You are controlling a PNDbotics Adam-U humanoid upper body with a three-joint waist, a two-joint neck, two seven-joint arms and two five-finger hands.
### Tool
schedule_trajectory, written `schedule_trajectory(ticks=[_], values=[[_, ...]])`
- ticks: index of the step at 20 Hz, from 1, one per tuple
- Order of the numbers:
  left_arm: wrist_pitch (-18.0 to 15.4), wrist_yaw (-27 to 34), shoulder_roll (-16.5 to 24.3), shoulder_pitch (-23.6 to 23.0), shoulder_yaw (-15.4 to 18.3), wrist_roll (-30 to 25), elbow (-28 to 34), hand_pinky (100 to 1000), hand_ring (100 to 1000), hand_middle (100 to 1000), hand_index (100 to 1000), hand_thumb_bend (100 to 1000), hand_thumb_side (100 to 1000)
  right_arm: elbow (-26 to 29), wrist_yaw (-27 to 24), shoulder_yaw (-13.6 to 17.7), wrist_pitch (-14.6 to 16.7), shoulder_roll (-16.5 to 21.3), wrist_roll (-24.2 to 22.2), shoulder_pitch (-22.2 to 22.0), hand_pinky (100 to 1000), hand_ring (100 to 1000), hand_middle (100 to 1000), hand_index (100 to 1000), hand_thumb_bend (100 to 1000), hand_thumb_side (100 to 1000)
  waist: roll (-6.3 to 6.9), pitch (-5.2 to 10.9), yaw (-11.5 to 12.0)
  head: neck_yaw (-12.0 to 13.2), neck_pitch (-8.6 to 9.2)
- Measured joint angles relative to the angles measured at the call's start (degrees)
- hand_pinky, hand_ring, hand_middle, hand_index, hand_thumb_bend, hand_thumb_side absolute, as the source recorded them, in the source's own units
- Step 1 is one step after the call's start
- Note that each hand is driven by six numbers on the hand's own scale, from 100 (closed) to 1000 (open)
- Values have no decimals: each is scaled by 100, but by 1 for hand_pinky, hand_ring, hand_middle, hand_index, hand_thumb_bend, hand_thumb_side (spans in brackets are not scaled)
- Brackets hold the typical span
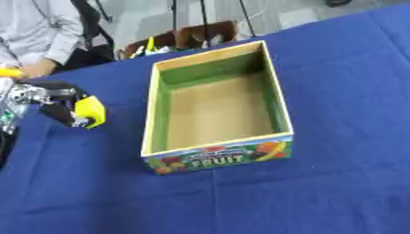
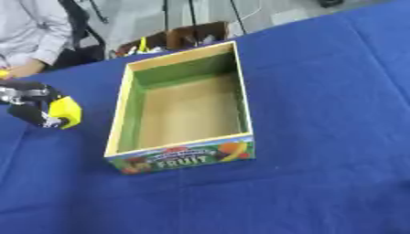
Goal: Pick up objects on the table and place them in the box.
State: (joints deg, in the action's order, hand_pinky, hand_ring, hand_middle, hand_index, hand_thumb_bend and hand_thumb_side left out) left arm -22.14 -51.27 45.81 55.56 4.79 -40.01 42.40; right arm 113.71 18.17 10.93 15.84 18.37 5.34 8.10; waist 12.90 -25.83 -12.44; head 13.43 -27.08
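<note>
An open wooden box (image 1: 152,109) with green inner walls and a "FRUIT" label on its front stands in the middle of the blue table; only its brown floor shows inside. To its left, my left hand (image 1: 54,104) hovers above the cloth with its black fingers curled round a yellow block (image 1: 91,111). The block faces the box's left wall, a short gap away. My right hand shows in neither view.
The blue tablecloth (image 1: 336,91) spreads wide to the right of and in front of the box. A person sits at the far left edge, with a small yellow thing (image 1: 8,71) by their hand. Behind the table stands a brown carton (image 1: 188,37) holding items.
</note>
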Motion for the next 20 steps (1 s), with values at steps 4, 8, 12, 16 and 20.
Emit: schedule_trajectory(ticks=[4, 8, 12, 16, 20], values=[[-55, -34, -1, 0, 0, 229, 1, 544, 654, 596, 709, 287, 602, 0, 0, 0, -1, 0, 0, 0, 690, 793, 512, 638, 110, 612, 0, 0, 3, 2, 0], [-58, -107, -1, 0, 2, 623, 18, 501, 616, 538, 656, 100, 663, 0, -4, 0, -11, 0, 2, 0, 689, 791, 512, 638, 107, 607, -4, 13, 25, 1, -7], [-55, -220, 1, 0, 2, 1101, 63, 469, 590, 496, 613, 100, 689, 0, -21, 0, -46, 0, -3, -1, 689, 789, 512, 638, 102, 601, -37, 114, 68, 1, -32], [-55, -336, 2, 0, 1, 1463, 78, 436, 566, 467, 578, 100, 609, 0, -86, 2, -95, 0, -5, -6, 688, 787, 513, 639, 100, 593, -80, 237, 103, 1, -75], [-74, -391, 5, 1, -8, 1713, 143, 402, 551, 452, 560, 100, 572, 0, -205, 2, -169, 0, -12, -15, 687, 785, 513, 638, 100, 580, -102, 420, 153, -15, -127]])
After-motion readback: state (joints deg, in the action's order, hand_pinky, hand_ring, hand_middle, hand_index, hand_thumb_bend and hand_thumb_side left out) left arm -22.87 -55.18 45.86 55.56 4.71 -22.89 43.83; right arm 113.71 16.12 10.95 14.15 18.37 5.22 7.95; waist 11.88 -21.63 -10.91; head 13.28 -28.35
